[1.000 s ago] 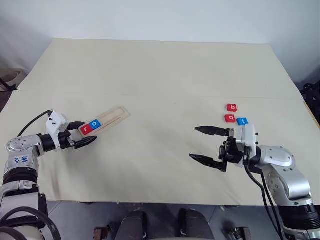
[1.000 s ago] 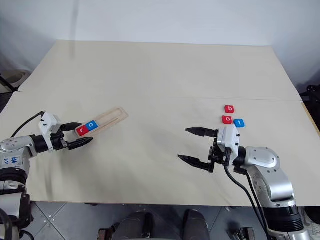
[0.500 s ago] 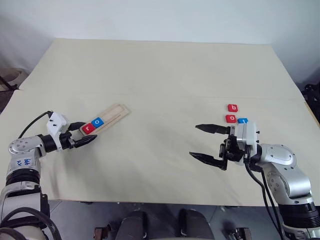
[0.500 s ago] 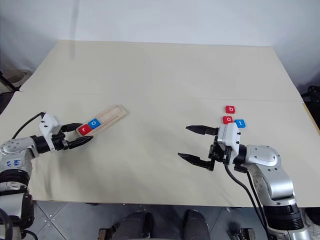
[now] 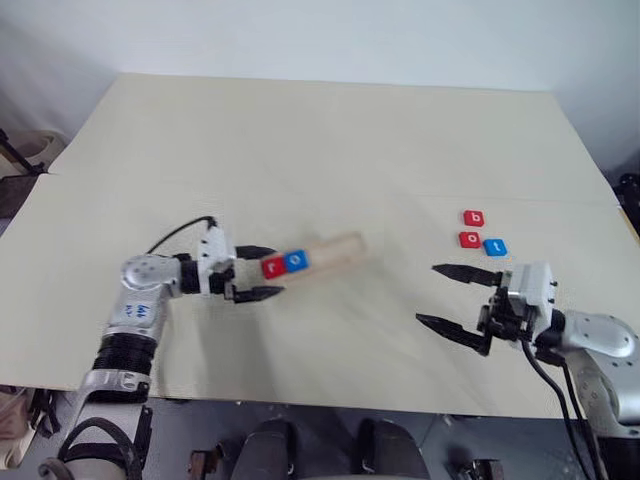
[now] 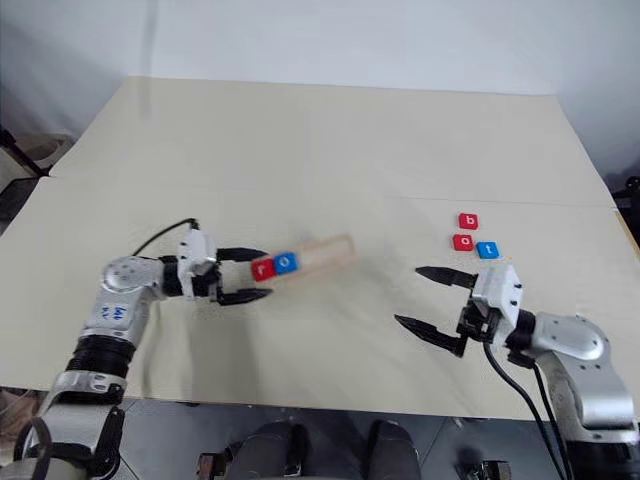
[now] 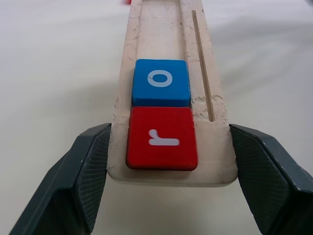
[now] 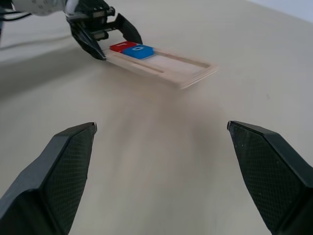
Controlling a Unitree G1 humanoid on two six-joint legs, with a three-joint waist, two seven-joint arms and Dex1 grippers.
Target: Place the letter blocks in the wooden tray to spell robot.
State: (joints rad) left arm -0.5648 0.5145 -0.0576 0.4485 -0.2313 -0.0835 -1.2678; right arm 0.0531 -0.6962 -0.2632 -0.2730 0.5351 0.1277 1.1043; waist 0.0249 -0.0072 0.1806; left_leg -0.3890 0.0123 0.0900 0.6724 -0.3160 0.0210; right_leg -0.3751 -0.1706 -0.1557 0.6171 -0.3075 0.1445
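The wooden tray (image 5: 315,257) is held above the desk (image 5: 320,140) left of the middle, nearer the front edge than the back. A red r block (image 7: 162,138) and a blue o block (image 7: 161,82) sit in it at the end gripped by the left gripper (image 5: 250,273), whose jaws clamp the tray's sides. Three more letter blocks (image 5: 476,232) lie toward the right edge. Near them the right gripper (image 5: 452,297) hovers, jaws wide apart, holding nothing.

Beige table (image 5: 300,140), seam across; pale wall (image 5: 300,35) behind.
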